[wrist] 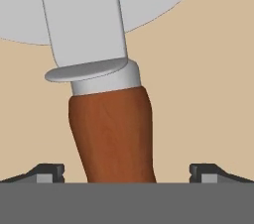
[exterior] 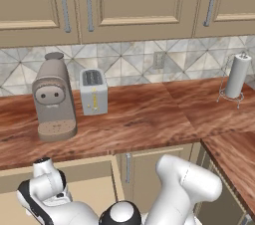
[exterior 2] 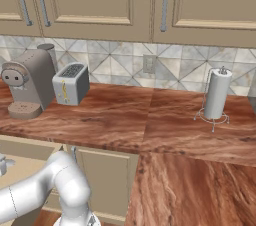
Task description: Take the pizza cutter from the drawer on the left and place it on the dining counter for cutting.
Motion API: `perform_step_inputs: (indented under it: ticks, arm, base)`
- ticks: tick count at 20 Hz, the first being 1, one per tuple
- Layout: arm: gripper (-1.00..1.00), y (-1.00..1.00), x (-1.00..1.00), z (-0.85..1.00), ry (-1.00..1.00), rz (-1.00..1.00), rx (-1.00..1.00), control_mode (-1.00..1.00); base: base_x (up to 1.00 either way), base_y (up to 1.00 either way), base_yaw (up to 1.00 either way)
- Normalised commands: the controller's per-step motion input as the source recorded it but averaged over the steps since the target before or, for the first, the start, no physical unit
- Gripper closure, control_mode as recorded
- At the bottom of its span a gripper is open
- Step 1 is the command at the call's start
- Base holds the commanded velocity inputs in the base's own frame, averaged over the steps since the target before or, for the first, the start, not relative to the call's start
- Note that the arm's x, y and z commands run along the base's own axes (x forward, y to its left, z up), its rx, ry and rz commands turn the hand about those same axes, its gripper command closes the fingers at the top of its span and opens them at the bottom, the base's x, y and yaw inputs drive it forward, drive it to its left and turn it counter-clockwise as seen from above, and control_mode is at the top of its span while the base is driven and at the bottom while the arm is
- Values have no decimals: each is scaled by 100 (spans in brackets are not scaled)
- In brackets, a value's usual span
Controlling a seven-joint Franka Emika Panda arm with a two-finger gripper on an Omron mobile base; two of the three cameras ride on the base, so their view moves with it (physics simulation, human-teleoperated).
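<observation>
Hand view: pizza cutter [wrist: 111, 134] wheel cropped.

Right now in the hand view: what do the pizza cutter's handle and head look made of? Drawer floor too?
Pizza cutter: the handle looks like reddish-brown wood, with faint grain streaks and a matte finish. The collar, guard and round blade look like pale grey metal, smooth and flat-shaded, though it could be plastic. Drawer: the floor is plain tan with no grain, so it seems painted or laminated board. It is a render, so materials are a guess.
</observation>
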Motion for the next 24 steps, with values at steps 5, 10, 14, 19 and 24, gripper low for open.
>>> perform_step_inputs:
  ticks: [5, 10, 14, 19, 24]
  arm:
    - [-100, 0, 0, 0, 0, 0, 0, -100]
    - [100, 0, 0, 0, 0, 0, 0, -100]
    - [100, 0, 0, 0, 0, 0, 0, -100]
    - [100, 0, 0, 0, 0, 0, 0, -100]
    - [100, 0, 0, 0, 0, 0, 0, -100]
  base:
    - [0, 0, 0]
    - [0, 0, 0]
    - [0, 0, 0]
    - [0, 0, 0]
    - [0, 0, 0]
